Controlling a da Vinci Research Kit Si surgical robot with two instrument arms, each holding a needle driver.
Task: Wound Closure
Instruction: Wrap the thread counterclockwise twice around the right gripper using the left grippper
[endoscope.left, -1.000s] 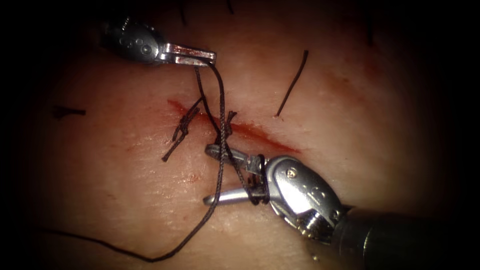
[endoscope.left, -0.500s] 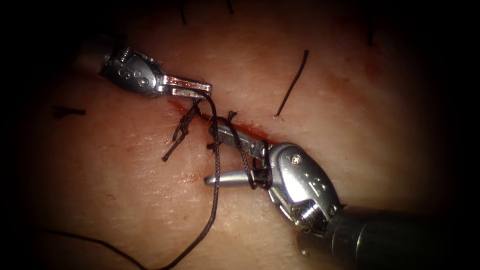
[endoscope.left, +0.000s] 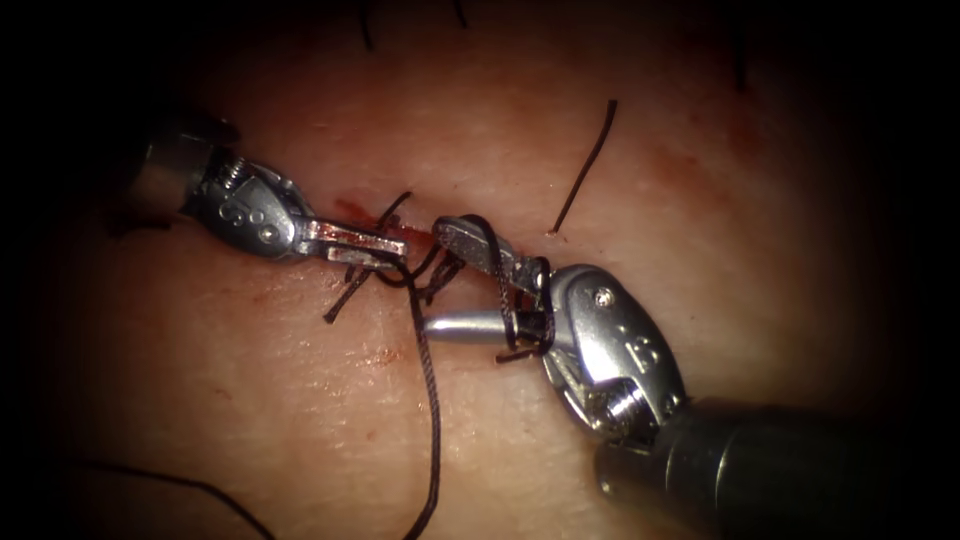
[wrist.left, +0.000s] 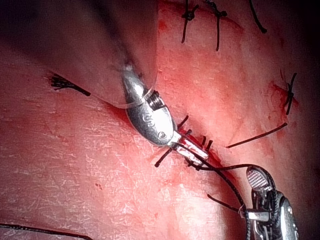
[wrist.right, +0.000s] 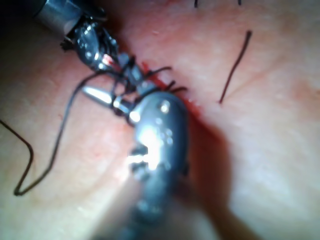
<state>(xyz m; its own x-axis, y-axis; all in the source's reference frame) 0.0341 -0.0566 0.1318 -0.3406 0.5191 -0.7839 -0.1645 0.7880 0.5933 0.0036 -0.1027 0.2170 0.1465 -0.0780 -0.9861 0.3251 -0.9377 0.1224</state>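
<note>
Left gripper (endoscope.left: 385, 250), jaws closed on the thread (endoscope.left: 428, 400), lies low over the cut (endoscope.left: 345, 210) in the tissue (endoscope.left: 250, 400), beside a knotted stitch with cut ends of thread (endoscope.left: 345, 297). Right gripper (endoscope.left: 440, 278) stands wide open facing it, empty, with dark thread looped around both jaws near their hinge. From the left gripper's tip the thread runs across to those loops and also trails down the tissue on the left side of the cut. Red fluid (endoscope.left: 350, 211) marks the cut. No needle is visible.
</note>
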